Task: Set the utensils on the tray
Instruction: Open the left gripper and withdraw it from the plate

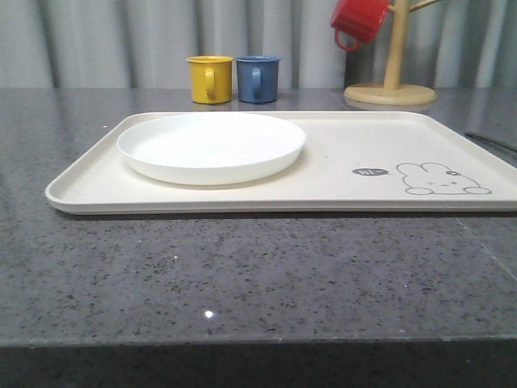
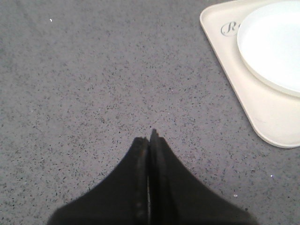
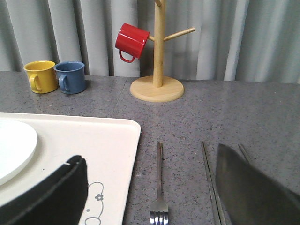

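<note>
So, speckled grey stone counter (image 1: 242, 275), grey curtain (image 1: 121, 40) behind. Left gripper (image 2: 150, 140) pinched closed, right gripper (image 3: 150, 187) spread wide over fork (image 3: 159, 187).

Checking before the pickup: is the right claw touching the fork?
Apart. The right wrist view shows the fork lying on the countertop between the open right claw's fingers, touching neither.
</note>
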